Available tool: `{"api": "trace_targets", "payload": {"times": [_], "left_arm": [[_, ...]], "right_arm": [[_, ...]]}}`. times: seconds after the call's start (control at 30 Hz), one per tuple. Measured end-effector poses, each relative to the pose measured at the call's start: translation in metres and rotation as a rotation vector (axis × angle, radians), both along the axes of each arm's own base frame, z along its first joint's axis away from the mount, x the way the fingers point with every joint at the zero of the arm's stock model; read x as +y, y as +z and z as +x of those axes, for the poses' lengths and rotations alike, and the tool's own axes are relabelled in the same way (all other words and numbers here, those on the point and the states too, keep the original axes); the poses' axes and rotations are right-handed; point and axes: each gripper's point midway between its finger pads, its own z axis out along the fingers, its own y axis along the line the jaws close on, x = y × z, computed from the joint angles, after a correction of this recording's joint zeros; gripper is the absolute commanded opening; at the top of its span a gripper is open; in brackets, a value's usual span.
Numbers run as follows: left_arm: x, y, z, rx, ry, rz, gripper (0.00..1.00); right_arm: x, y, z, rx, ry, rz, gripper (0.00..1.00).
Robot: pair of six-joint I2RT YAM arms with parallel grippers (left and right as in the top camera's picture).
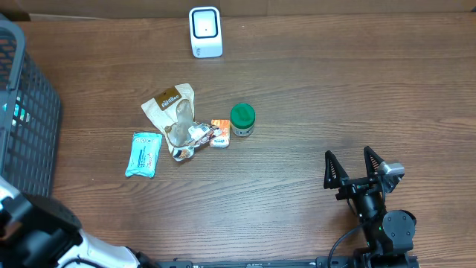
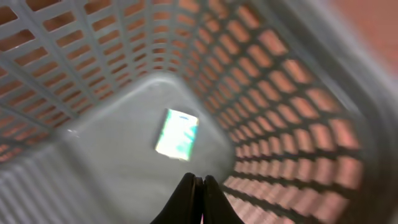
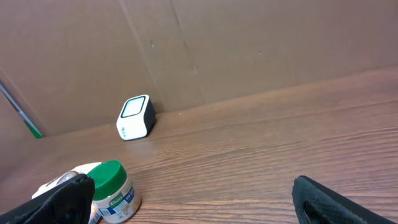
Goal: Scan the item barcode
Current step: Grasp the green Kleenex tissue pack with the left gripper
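The white barcode scanner (image 1: pixel 205 31) stands at the table's far edge, also in the right wrist view (image 3: pixel 135 117). Mid-table lie a brown pouch (image 1: pixel 171 104), a teal packet (image 1: pixel 143 153), a crumpled wrapper (image 1: pixel 186 138), a small orange packet (image 1: pixel 219 132) and a green-lidded jar (image 1: pixel 242 119). My left gripper (image 2: pixel 200 180) is shut and empty, pointing down into the grey basket (image 2: pixel 292 93) above a teal-and-white packet (image 2: pixel 177 133) lying on its floor. Near the front right, my right gripper (image 1: pixel 347 152) stands wide open with nothing in it, well away from the items.
The mesh basket (image 1: pixel 26 104) fills the left edge of the table. A cardboard wall (image 3: pixel 249 43) runs behind the scanner. The left arm's body (image 1: pixel 37 238) sits at the front left corner. The jar (image 3: pixel 113 190) shows beside the right gripper's left finger.
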Motion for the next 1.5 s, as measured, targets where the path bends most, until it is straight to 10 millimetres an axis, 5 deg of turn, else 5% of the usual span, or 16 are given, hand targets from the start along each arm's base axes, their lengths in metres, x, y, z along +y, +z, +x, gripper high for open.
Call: {"api": "trace_targets", "payload": {"times": [0.03,0.13,0.3,0.5,0.8,0.97,1.17,1.3,1.5], "left_arm": [[-0.005,0.007,-0.001,-0.013,-0.007,0.000,0.04],[-0.016,0.022,-0.001,-0.043,-0.020,0.012,0.49],[-0.019,0.018,0.004,-0.038,-0.025,0.002,0.72],[0.003,-0.025,0.019,0.033,-0.021,-0.007,0.73],[0.032,-0.153,0.047,0.204,-0.087,-0.070,0.73],[0.041,-0.180,0.053,0.233,-0.107,-0.054,0.84],[0.049,-0.214,0.051,0.292,-0.099,-0.056,0.76],[0.047,-0.241,0.047,0.341,-0.113,-0.084,0.57],[0.048,-0.242,0.047,0.344,-0.116,-0.081,0.25]], "right_arm": [[0.000,0.000,0.000,-0.001,0.000,0.000,1.00],[0.000,0.000,0.000,0.000,0.000,0.000,1.00],[0.000,0.000,0.000,0.000,0.000,0.000,1.00],[0.000,0.000,0.000,0.000,0.000,0.000,1.00],[0.000,0.000,0.000,0.000,0.000,0.000,1.00],[0.000,0.000,0.000,-0.001,0.000,0.000,1.00],[0.000,0.000,0.000,0.000,0.000,0.000,1.00],[0.000,0.000,0.000,0.000,0.000,0.000,1.00],[0.000,0.000,0.000,0.000,0.000,0.000,1.00]]}}
